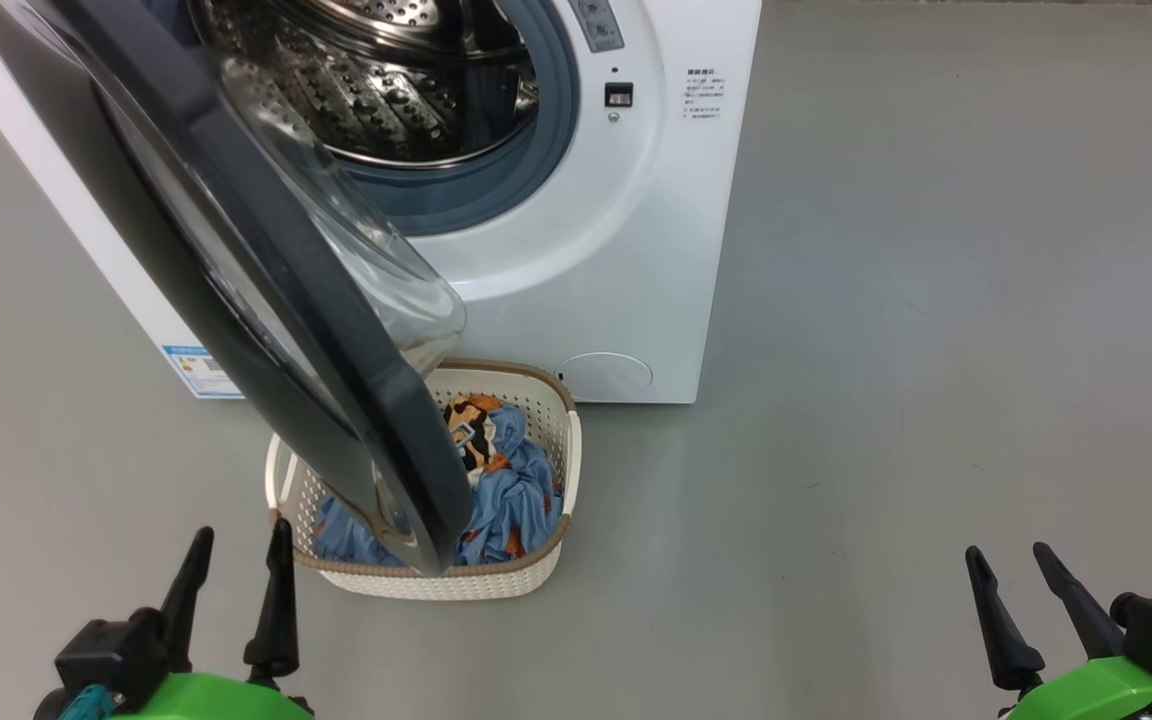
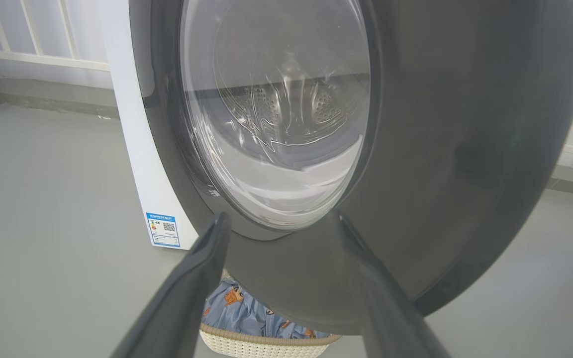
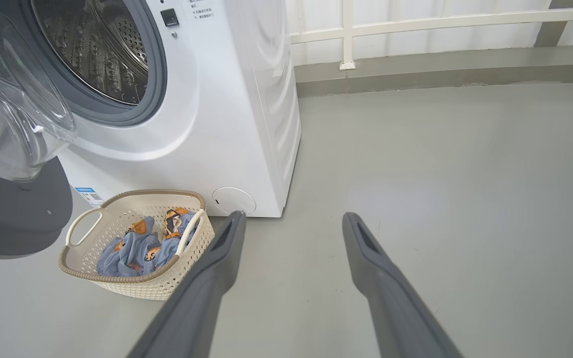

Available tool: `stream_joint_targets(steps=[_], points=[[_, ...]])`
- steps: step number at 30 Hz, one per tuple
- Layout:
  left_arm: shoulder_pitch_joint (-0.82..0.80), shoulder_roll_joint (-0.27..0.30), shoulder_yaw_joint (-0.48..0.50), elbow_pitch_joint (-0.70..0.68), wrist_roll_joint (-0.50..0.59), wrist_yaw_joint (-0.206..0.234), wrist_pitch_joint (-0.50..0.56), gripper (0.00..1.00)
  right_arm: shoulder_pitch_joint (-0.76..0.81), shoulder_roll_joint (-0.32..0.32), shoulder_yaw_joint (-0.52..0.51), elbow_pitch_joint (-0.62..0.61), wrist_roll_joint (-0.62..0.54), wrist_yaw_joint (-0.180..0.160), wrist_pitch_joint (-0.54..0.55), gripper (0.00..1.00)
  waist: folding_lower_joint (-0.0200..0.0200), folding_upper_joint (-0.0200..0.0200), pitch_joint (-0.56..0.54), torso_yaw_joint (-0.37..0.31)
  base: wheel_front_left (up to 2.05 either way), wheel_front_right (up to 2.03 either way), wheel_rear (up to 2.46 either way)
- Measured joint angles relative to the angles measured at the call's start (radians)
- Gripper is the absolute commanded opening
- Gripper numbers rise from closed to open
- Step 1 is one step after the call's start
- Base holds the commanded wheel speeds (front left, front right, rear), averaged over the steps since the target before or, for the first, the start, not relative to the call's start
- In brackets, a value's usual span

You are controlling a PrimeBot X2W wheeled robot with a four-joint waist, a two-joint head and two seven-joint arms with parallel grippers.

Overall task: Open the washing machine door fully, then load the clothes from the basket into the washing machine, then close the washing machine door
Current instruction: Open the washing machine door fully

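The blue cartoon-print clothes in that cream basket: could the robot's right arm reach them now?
Probably yes. The cream perforated basket sits open-topped on the grey floor ahead of the right fingers, blue cartoon-print clothes exposed. The black-rimmed round glass door overhangs only its left part.

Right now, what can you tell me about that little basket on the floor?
The basket is cream plastic with perforated walls, a brown woven-look rim and two side handles. It stands upright on the grey floor just before the washing machine, holding the clothes. The open washing machine door overhangs one end.
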Motion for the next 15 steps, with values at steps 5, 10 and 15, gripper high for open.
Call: stream_joint_targets(steps=[5,10,15], points=[[0.000,0.000,0.000,0.000,0.000,0.000,0.000,1.00,0.000,-0.001,-0.001,-0.004,0.000,0.000,0.000,1.00,0.0000,0.0000,0.000,0.001,0.00,0.00,0.00],[0.000,0.000,0.003,0.000,-0.001,0.000,0.000,0.00,0.000,-0.002,-0.002,-0.011,0.000,0.000,0.000,1.00,0.0000,0.0000,-0.003,0.002,0.00,0.00,0.00],[-0.004,-0.011,0.055,-0.071,-0.025,0.000,0.000,0.00,0.000,-0.002,-0.003,-0.018,0.000,0.000,0.000,1.00,0.0000,0.0000,-0.011,0.005,0.00,0.00,0.00]])
